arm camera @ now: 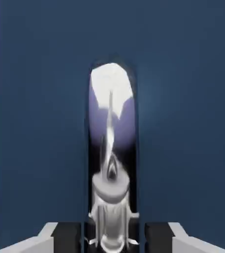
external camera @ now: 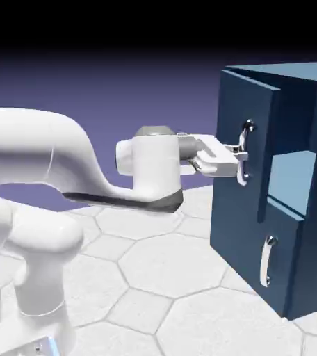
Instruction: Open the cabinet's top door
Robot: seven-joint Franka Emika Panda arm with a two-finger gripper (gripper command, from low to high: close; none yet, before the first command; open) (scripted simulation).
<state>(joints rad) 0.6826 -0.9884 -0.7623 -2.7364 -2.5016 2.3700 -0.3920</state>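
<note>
The navy-blue cabinet (external camera: 307, 271) stands at the exterior view's right. Its top door (external camera: 241, 97) is swung out a little, and a lighter blue inside (external camera: 291, 182) shows behind its edge. My gripper (external camera: 239, 161) reaches in level from the left and is shut on the top door's vertical silver handle (external camera: 245, 142). In the hand view the silver handle (arm camera: 110, 123) runs up the middle from between the grey fingertips (arm camera: 67, 238), and the gripper (arm camera: 112, 238) is closed around its lower part. The blue door panel (arm camera: 183, 123) fills the picture.
Below the top door sits the shorter lower panel (external camera: 241, 243) with its own silver handle (external camera: 266, 261), closed. The white arm (external camera: 43, 153) stretches across from the lower left over the white hexagon-patterned floor (external camera: 161, 271).
</note>
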